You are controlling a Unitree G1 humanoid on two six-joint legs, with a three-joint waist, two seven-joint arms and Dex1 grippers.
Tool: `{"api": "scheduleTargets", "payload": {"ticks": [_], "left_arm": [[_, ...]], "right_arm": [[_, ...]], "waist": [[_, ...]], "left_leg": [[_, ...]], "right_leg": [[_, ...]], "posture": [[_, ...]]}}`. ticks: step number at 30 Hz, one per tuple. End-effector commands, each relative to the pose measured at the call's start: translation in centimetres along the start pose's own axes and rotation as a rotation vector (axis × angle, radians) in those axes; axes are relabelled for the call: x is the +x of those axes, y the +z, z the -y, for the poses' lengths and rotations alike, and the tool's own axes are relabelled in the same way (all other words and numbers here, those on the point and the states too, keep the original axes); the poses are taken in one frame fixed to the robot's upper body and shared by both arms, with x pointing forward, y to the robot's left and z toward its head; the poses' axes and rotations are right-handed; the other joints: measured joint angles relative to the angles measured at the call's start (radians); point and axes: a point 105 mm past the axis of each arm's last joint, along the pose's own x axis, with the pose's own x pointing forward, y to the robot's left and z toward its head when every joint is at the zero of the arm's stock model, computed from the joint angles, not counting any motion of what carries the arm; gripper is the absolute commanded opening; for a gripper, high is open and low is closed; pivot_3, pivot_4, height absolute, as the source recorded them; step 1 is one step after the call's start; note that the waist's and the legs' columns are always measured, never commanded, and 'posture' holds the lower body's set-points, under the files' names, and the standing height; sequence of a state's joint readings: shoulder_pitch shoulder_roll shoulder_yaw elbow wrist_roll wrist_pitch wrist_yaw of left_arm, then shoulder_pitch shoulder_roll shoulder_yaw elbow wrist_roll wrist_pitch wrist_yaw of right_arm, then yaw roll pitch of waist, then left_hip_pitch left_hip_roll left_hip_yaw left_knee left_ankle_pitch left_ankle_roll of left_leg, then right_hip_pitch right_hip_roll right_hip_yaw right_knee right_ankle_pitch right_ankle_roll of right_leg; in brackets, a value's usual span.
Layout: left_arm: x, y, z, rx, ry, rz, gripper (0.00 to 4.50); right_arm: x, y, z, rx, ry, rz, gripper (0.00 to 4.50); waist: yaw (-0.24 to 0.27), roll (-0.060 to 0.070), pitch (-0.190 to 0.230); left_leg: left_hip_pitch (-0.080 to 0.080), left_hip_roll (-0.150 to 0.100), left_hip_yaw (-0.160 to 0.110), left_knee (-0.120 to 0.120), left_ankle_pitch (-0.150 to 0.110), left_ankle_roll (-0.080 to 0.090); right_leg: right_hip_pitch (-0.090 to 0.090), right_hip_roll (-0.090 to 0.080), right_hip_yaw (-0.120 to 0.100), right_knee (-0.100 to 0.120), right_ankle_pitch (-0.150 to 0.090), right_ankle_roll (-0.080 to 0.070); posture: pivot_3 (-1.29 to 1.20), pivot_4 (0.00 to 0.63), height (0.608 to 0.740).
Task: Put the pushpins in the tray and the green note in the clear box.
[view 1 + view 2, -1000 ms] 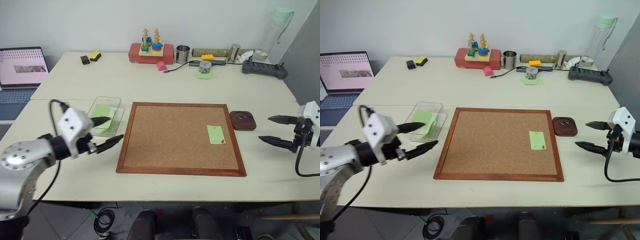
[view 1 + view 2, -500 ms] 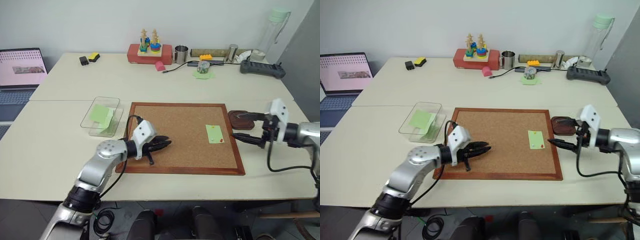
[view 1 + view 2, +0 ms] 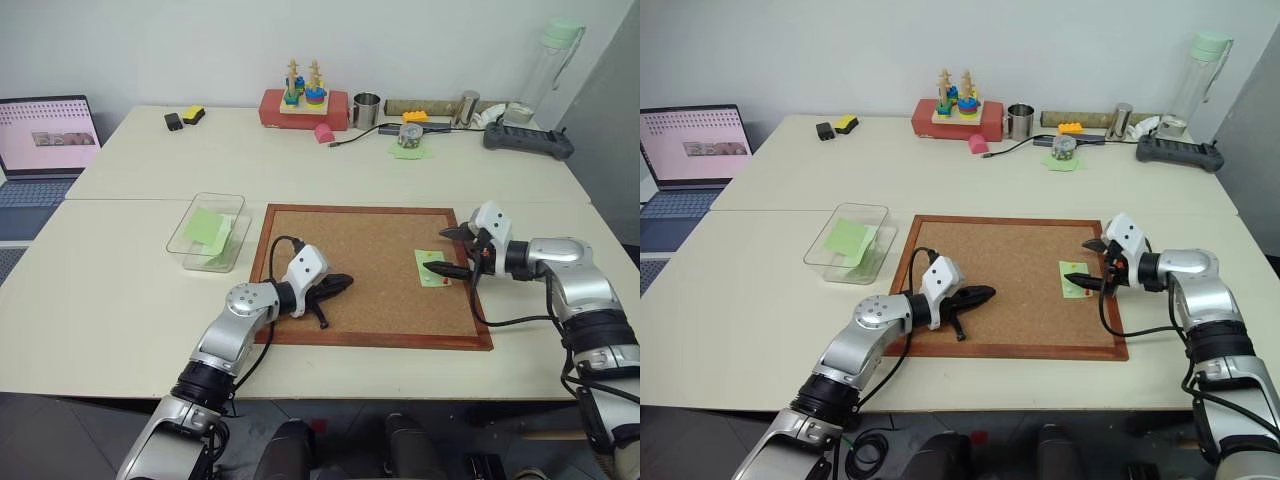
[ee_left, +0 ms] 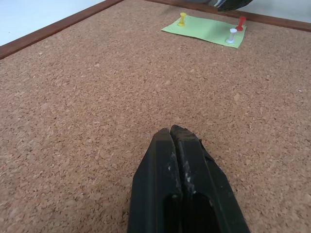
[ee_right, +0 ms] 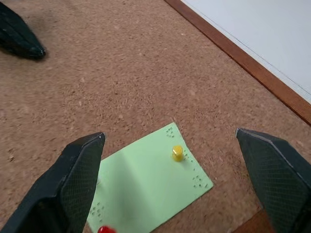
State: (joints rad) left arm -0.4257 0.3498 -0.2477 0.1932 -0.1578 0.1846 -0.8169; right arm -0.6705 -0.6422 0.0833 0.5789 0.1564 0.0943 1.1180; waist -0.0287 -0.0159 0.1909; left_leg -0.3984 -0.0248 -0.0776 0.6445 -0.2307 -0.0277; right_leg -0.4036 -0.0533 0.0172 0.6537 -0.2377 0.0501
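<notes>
- my left end effector (image 4: 176, 133): fingers pressed together, holding nothing, low over the cork board (image 3: 350, 250) near its left half.
- my right end effector (image 5: 170, 160): fingers spread wide, straddling the green note (image 5: 150, 179).
- green note: flat on the board's right side, pinned by yellow, red and white pushpins (image 4: 233, 34).
- tray (image 3: 462, 228): partly hidden behind my right end effector.
- clear box (image 3: 207, 231): on the counter (image 3: 120, 290), left of the board.

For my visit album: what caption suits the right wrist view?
Open right pincer hovering over a green note pinned to the cork board by yellow and red pushpins.
</notes>
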Motion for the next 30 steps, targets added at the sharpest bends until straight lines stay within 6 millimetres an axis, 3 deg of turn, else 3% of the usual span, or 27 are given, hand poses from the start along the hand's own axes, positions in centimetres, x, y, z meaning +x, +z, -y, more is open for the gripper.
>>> {"api": "scheduleTargets", "payload": {"ticks": [1, 4, 24, 30], "left_arm": [[-0.4, -1.2, 0.3, -0.017, -0.003, -0.042, 0.04], [-0.4, -1.1, 0.5, -0.017, -0.006, -0.042, 0.00], [-0.5, -1.5, 0.9, -0.024, -0.013, -0.055, 0.00], [-0.7, -2.2, 1.2, -0.045, -0.024, -0.084, 0.00]], "right_arm": [[0.1, 0.5, 0.9, -0.068, -0.035, 0.019, 4.50], [0.3, 0.5, 1.1, -0.073, -0.045, 0.030, 4.09], [1.3, 0.2, 1.1, -0.072, -0.022, 0.033, 0.07], [1.1, 1.2, 0.9, -0.070, 0.001, 0.072, 0.07]], "waist": [[0.000, 0.000, 0.000], [-0.001, 0.000, 0.000], [-0.003, 0.000, 0.000], [-0.003, 0.000, 0.000]], "left_leg": [[0.000, 0.000, 0.000, 0.000, 0.000, 0.000], [0.001, 0.000, 0.000, 0.000, 0.000, 0.000], [0.002, 0.000, 0.000, 0.000, 0.000, 0.000], [0.002, 0.000, 0.000, 0.000, 0.000, 0.000]], "right_leg": [[0.000, 0.000, 0.000, 0.000, 0.000, 0.000], [-0.001, 0.000, 0.000, 0.003, 0.000, 0.000], [-0.001, 0.000, 0.001, 0.005, 0.000, 0.000], [-0.001, 0.000, 0.001, 0.006, 0.000, 0.000]], "posture": [[0.00, 0.150, 0.740], [0.00, 0.150, 0.740], [0.00, 0.150, 0.740], [0.00, 0.150, 0.740]]}}
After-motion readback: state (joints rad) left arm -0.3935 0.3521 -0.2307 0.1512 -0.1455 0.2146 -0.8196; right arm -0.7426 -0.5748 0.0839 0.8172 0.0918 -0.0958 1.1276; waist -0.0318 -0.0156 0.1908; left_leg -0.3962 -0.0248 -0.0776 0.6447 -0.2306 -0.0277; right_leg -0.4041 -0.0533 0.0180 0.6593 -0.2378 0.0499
